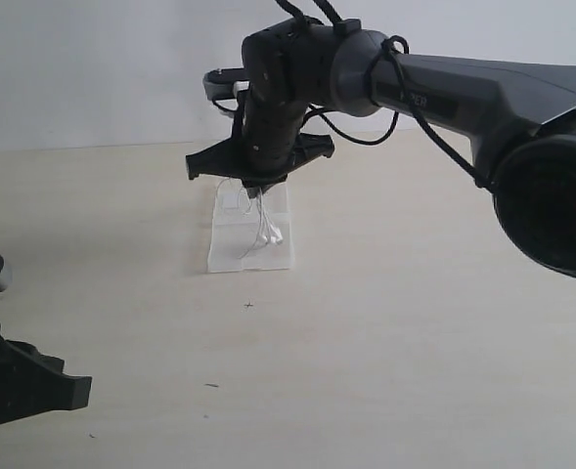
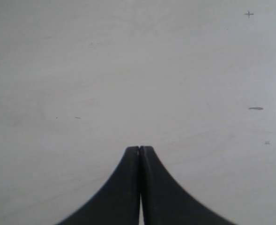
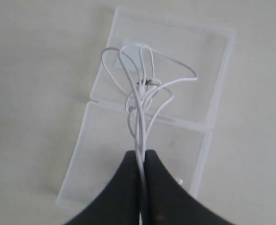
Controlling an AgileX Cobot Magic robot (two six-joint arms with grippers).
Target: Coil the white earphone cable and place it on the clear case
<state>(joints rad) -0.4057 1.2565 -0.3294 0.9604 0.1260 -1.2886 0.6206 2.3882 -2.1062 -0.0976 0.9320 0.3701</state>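
The clear case (image 1: 250, 244) lies open and flat on the table, its two hinged halves (image 3: 105, 154) spread side by side. My right gripper (image 1: 258, 186) hangs just above it, shut on the white earphone cable (image 3: 140, 101). The cable's bunched loops dangle from the fingertips (image 3: 154, 161) down onto the case (image 1: 266, 230). Low at the left of the exterior view, my left gripper (image 1: 77, 389) stays far from the case. Its fingers (image 2: 149, 154) are pressed together over bare table and hold nothing.
The pale table (image 1: 415, 322) carries only small pen marks, a cross (image 1: 248, 304) and a dash (image 1: 212, 385). The right arm (image 1: 464, 98) reaches in from the upper right with black cables looped around it.
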